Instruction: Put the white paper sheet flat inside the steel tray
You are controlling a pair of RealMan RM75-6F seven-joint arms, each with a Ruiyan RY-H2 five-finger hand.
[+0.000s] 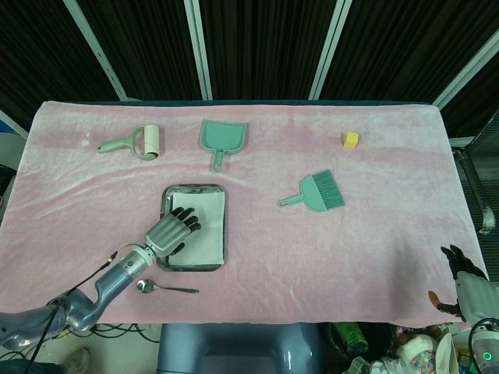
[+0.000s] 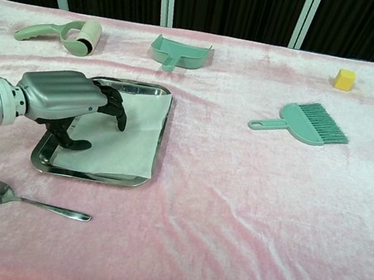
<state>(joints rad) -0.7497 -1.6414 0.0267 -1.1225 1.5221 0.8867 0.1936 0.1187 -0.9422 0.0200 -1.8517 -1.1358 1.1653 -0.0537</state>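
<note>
The steel tray [image 1: 192, 188] [image 2: 90, 175] sits left of the table's middle. The white paper sheet [image 1: 209, 226] [image 2: 129, 141] lies flat inside it, its right edge just within the tray's right rim. My left hand [image 1: 168, 231] [image 2: 64, 98] reaches over the tray's left half from the near-left, palm down. Its dark fingertips [image 2: 117, 117] are bent down onto the sheet, and it grips nothing. Part of the sheet is hidden under the hand. My right hand [image 1: 464, 276] hangs off the table's near right corner, fingers apart and holding nothing.
A steel spoon [image 1: 165, 288] [image 2: 28, 200] lies just in front of the tray. A lint roller [image 1: 136, 143] [image 2: 61, 32] and a green dustpan [image 1: 221, 139] [image 2: 179, 52] lie at the back. A green brush [image 1: 316, 192] [image 2: 306, 123] and a yellow cube [image 1: 352, 139] [image 2: 344, 79] are to the right.
</note>
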